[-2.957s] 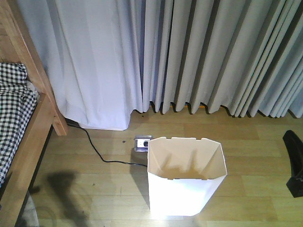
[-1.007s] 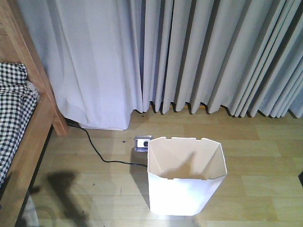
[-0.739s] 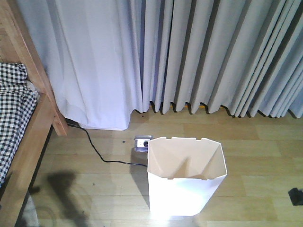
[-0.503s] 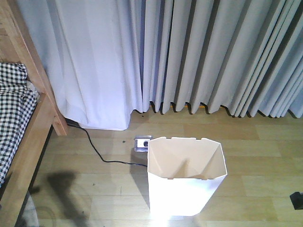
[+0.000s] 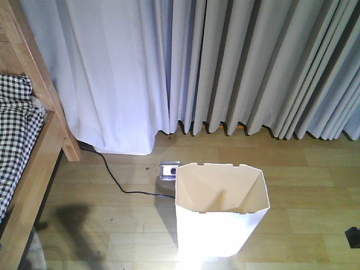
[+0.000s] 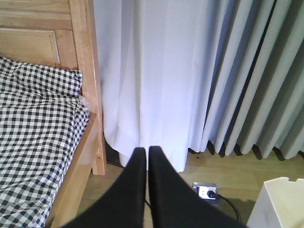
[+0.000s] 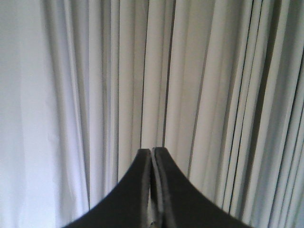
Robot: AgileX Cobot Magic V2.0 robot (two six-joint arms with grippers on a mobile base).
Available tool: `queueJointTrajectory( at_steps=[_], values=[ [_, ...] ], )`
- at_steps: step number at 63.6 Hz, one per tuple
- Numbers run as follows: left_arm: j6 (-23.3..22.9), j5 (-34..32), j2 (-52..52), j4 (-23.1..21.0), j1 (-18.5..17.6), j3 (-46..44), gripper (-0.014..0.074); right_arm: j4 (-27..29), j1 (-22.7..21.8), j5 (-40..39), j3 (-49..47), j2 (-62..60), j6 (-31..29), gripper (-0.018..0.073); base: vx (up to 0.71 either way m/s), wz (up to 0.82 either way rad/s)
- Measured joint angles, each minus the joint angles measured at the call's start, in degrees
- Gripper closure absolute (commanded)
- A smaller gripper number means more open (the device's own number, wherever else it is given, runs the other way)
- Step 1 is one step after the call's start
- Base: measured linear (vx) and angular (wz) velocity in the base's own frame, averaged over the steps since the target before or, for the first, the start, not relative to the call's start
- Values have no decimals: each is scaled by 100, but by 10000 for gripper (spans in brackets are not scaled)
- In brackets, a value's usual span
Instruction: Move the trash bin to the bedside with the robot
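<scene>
The white trash bin [image 5: 216,230] stands upright on the wooden floor, low and centre in the front view, with its cream inside showing. One corner of the trash bin [image 6: 280,205] shows at the lower right of the left wrist view. The bed with its wooden post [image 5: 35,84] and checked bedding [image 5: 16,126] is at the left, well apart from the bin. My left gripper [image 6: 147,150] is shut on nothing, held in the air facing the white curtain beside the bed. My right gripper [image 7: 152,151] is shut and empty, facing the curtains.
Grey curtains [image 5: 242,67] hang along the back wall. A power strip [image 5: 169,169] lies on the floor just behind the bin, and its black cable [image 5: 115,181] runs left towards the bed. A small black part of the right arm [image 5: 354,237] shows at the right edge.
The black arm part at the right edge has dropped lower, leaving only a small piece in view. The bin and bed have not moved.
</scene>
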Motion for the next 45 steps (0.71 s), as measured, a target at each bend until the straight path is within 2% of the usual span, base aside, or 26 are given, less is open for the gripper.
queueJointTrajectory(
  at_steps=[45],
  values=[
    [0,0,0,0,0,0,603,0,0,0,0,0,-112,568,0,0]
  ],
)
